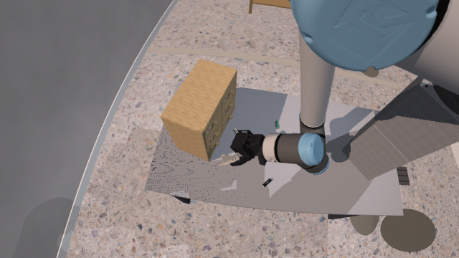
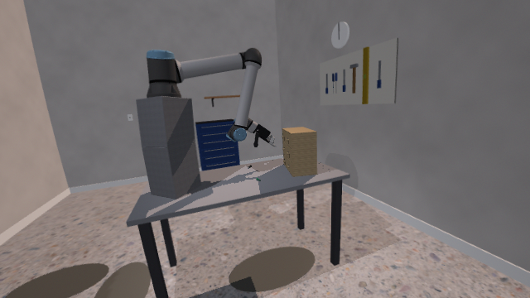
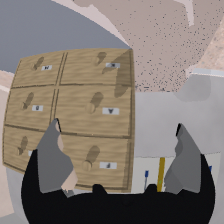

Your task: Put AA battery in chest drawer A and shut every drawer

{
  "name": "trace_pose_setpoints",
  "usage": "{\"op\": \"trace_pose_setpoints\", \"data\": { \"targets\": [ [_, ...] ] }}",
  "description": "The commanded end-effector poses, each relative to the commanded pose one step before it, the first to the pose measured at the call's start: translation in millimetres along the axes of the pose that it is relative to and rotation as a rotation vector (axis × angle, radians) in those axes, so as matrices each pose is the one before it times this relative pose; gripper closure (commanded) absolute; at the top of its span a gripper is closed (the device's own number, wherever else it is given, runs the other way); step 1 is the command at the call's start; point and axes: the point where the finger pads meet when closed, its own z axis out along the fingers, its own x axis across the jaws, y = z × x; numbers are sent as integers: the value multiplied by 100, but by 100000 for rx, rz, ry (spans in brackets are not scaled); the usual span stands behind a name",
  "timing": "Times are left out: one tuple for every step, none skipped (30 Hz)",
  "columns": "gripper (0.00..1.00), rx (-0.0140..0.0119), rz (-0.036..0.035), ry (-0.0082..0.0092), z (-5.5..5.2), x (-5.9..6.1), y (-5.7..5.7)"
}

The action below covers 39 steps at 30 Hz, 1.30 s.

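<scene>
The wooden chest [image 1: 195, 97] [image 2: 304, 153] [image 3: 75, 120] stands upright at the table's far end, with all visible drawers looking shut. In the wrist view its front appears upside down, with knobs and small labels. The middle drawer of the right column there [image 3: 75, 117] has a label that looks like an inverted A. My gripper [image 1: 227, 147] [image 2: 265, 144] [image 3: 119, 122] is open and empty, in front of the chest and above the table. A small green item [image 1: 277, 125] [image 2: 258, 180] and a small dark item [image 1: 267, 182] [image 2: 249, 166] lie on the table; which is the battery, I cannot tell.
The table [image 1: 305, 201] [image 2: 232, 198] carries the chest. The arm's tall grey pedestal [image 1: 391, 143] [image 2: 166, 145] stands at the opposite end. A blue tool cabinet [image 2: 219, 145] is behind the table, and a tool board [image 2: 387, 74] hangs on the wall beyond the chest.
</scene>
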Motion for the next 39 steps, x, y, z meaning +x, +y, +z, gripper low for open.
{"op": "trace_pose_setpoints", "data": {
  "targets": [
    [0, 4460, 17, 6, -522, 28, 208],
    [0, 1253, -8, 1, -144, 3, 30],
    [0, 1294, -2, 0, -158, 1, 23],
    [0, 1334, 4, 0, -172, -2, 16],
    [0, 1356, 4, -1, -175, -2, 13],
    [0, 1348, -7, 0, -158, 3, 22],
    [0, 1383, 0, 0, -172, 0, 14],
    [0, 1417, 7, 0, -186, -3, 5],
    [0, 1410, -3, 0, -173, 1, 11],
    [0, 1420, -4, 0, -172, 2, 10],
    [0, 1449, 3, 0, -186, -1, 1],
    [0, 1466, 6, 0, -192, -2, -5],
    [0, 1446, -8, -1, -171, 3, 5],
    [0, 0, 0, 0, 0, 0, 0],
    [0, 0, 0, 0, 0, 0, 0],
    [0, 1469, 0, 0, -184, 0, -4],
    [0, 1492, 8, 1, -197, -3, -14],
    [0, 1471, -5, -1, -177, 2, -5],
    [0, 1479, -3, 0, -181, 1, -10],
    [0, 1496, 5, 1, -193, -2, -20],
    [0, 1492, 1, 0, -188, -1, -20],
    [0, 1479, -6, -1, -176, 2, -16],
    [0, 1491, 2, 1, -188, -1, -25],
    [0, 1499, 8, 2, -196, -2, -33],
    [0, 1471, -8, -2, -171, 2, -22],
    [0, 1478, -1, 0, -181, 0, -31],
    [0, 1484, 7, 2, -192, -2, -40],
    [0, 1464, -3, -1, -174, 1, -34],
    [0, 1457, -3, -1, -173, 1, -36],
    [0, 1458, 3, 1, -183, -1, -45],
    [0, 0, 0, 0, 0, 0, 0],
    [0, 0, 0, 0, 0, 0, 0],
    [0, 1449, 4, 1, -181, -1, -48],
    [0, 1428, -6, -2, -164, 1, -41],
    [0, 1425, 0, 0, -172, 0, -49],
    [0, 1420, 7, 3, -181, -1, -56],
    [0, 1397, -4, -2, -160, 1, -49],
    [0, 1385, -3, -1, -160, 1, -52],
    [0, 1376, 3, 1, -168, -1, -58]
  ]
}}
